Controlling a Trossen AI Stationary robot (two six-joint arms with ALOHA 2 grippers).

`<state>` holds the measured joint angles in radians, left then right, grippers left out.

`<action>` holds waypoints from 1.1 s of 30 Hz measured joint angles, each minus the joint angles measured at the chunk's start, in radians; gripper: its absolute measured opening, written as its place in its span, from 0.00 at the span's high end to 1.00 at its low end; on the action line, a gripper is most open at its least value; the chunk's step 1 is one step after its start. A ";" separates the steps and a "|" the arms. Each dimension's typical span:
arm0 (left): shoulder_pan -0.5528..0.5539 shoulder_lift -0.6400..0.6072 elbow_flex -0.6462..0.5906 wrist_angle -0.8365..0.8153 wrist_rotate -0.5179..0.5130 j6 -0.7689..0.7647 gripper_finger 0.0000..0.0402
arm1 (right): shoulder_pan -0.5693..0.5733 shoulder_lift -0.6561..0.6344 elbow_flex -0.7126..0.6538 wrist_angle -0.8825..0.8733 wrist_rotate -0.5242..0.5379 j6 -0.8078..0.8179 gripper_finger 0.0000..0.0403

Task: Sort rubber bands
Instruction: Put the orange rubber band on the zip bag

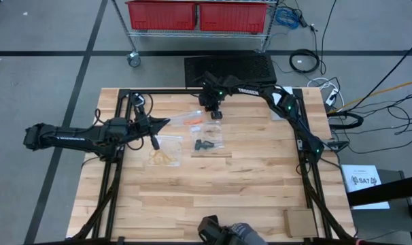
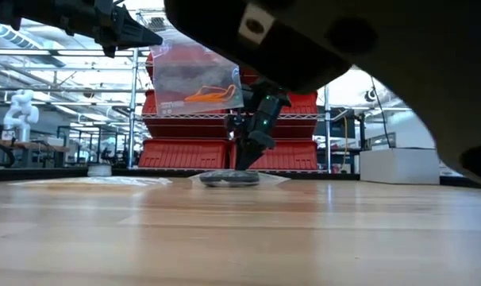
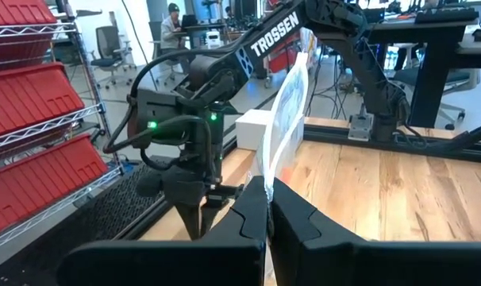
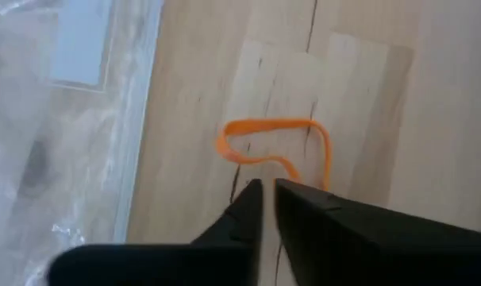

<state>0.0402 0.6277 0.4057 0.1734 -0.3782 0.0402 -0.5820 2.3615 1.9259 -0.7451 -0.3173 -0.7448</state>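
My left gripper (image 1: 166, 123) (image 3: 268, 199) is level above the table's left middle, shut on a clear plastic bag (image 2: 197, 79) holding orange rubber bands (image 2: 213, 95). Toward the far edge, my right gripper (image 1: 216, 116) (image 4: 267, 191) slants down to the tabletop, shut at a single orange rubber band (image 4: 280, 147) lying on the wood. Black rubber bands (image 1: 204, 144) lie on a clear bag at mid-table. Pale yellow rubber bands (image 1: 162, 157) lie on another clear bag to their left. My left gripper pinches the clear bag's upper edge (image 3: 266, 171) between its two fingers, coming level from the table's left. The bag hangs down from the fingers, clear of the table. My right gripper comes slanting down from above at the orange band's near end (image 4: 298, 176), which runs in under one fingertip (image 4: 304, 199) that hides the contact. The rest of the band lies flat on the table.
Black frame rails (image 1: 304, 146) run along both table sides. A cardboard piece (image 1: 301, 221) lies at the near right corner. Beyond the far edge are a black mat (image 1: 230, 68) and a wire shelf with red bins (image 1: 199, 15). Bare wood fills the table's near half.
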 joint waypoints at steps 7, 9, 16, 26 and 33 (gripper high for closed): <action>0.000 0.000 0.000 -0.002 0.000 0.000 0.99 | -0.026 -0.006 0.000 -0.070 0.078 -0.015 1.00; 0.000 0.000 0.000 -0.002 0.000 0.001 0.99 | -0.040 -0.010 0.000 -0.095 0.067 -0.021 1.00; -0.001 0.000 0.000 -0.003 -0.006 -0.001 0.99 | -0.085 -0.011 0.001 0.013 -0.138 -0.042 1.00; 0.000 0.001 0.000 -0.010 -0.024 -0.003 0.99 | -0.071 0.042 0.012 0.033 -0.147 -0.068 1.00; 0.019 0.001 0.000 -0.021 -0.027 -0.008 0.99 | -0.097 0.055 0.058 -0.138 -0.019 -0.057 1.00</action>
<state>0.0597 0.6289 0.4057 0.1524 -0.4053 0.0319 -0.6788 2.4161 1.9842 -0.8829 -0.3361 -0.8017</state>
